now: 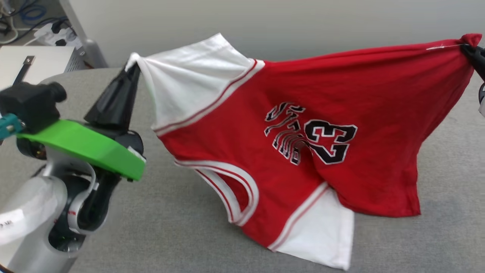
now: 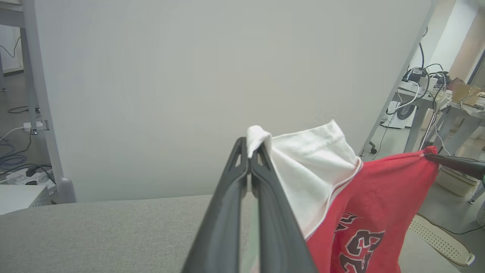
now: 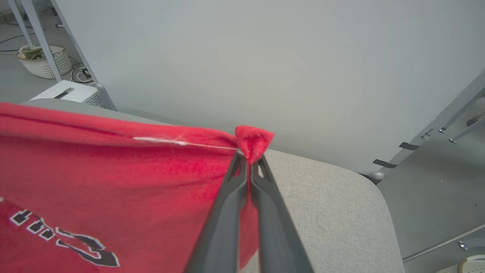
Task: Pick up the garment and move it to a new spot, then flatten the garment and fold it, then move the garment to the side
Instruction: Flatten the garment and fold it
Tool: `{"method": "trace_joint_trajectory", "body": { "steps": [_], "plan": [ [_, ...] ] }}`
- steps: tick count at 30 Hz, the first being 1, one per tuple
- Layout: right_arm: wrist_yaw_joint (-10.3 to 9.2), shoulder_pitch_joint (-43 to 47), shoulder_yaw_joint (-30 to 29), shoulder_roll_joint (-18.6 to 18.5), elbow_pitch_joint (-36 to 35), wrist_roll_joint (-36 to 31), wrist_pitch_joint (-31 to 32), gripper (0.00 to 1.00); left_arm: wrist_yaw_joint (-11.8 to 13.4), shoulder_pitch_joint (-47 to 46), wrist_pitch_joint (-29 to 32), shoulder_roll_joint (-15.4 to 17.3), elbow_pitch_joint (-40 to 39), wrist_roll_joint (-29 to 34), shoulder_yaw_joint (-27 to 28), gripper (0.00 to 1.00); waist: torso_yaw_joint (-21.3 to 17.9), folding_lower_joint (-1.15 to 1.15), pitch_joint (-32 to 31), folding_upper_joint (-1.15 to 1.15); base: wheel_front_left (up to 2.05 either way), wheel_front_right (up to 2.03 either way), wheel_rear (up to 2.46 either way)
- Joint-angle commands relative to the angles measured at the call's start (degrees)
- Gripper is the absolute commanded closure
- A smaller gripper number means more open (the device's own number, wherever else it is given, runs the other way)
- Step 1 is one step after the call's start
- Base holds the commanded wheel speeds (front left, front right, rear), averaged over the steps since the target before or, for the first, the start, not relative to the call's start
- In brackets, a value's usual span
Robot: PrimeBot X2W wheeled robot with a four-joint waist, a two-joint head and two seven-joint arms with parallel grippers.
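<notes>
- The left gripper point(image 1: 133, 69) point(image 2: 250, 151) has its two dark fingers pressed together on the corner of a white sleeve, and a tuft of white cloth sticks out past the tips.
- The right gripper point(image 1: 468, 47) point(image 3: 248, 157) is likewise clamped tight, on a red corner of the hem that bunches into a small peak above its tips. It also shows in the left wrist view point(image 2: 432, 156), gripping that same red corner.
- The garment point(image 1: 303, 113) point(image 2: 373, 189) point(image 3: 113, 170) hangs stretched between the two grippers, its upper edge pulled into a nearly straight line from the white sleeve to the red hem corner.
- Its printed front faces the head camera, with a black-and-white 23 and lettering beside it. Striped trim marks the sleeve seams and the collar.
- The lower part drapes down onto the grey padded table point(image 1: 151, 227) point(image 2: 94, 235) point(image 3: 341, 212). The second white sleeve lies on it toward the near edge, and the collar sits just left of that sleeve.
- The held edge runs above the table's far edge, the left gripper toward the far left corner and the right gripper near the rounded far right corner.
- A pale panel point(image 1: 284, 22) point(image 2: 227, 76) point(image 3: 265, 57) stands just behind the far edge.
- Beyond the far left corner are a white box point(image 1: 38, 60) and a woven basket point(image 3: 43, 62) on the floor.
</notes>
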Motion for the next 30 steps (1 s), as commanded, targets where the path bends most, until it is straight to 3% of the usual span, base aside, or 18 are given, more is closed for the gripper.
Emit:
{"method": "trace_joint_trajectory", "body": {
  "steps": [1, 19, 30],
  "plan": [
    [-0.04, 0.9, -0.8, 0.3, -1.3, -0.4, -0.2, 1.0, 0.6, -2.0, -0.5, 0.5, 0.1, 0.9, 0.9, 1.0, -2.0, 0.0, -1.8, 0.0, 0.0, 0.0, 0.0],
    [-0.04, 1.9, -8.7, 3.7, -15.2, -2.2, 2.1, 1.0, 1.8, -16.5, -1.5, 2.9, 1.6, 6.9, 5.1, 1.0, -5.4, 0.0, -2.0, 0.0, 0.0, 0.0, 0.0],
    [-0.04, -3.4, -11.3, 5.4, -16.7, -4.5, -1.0, 1.0, -1.3, -27.7, 1.7, 7.2, 3.9, 10.0, 6.0, 1.0, -5.1, 0.0, 6.9, 0.0, 0.0, 0.0, 0.0]
  ]
}}
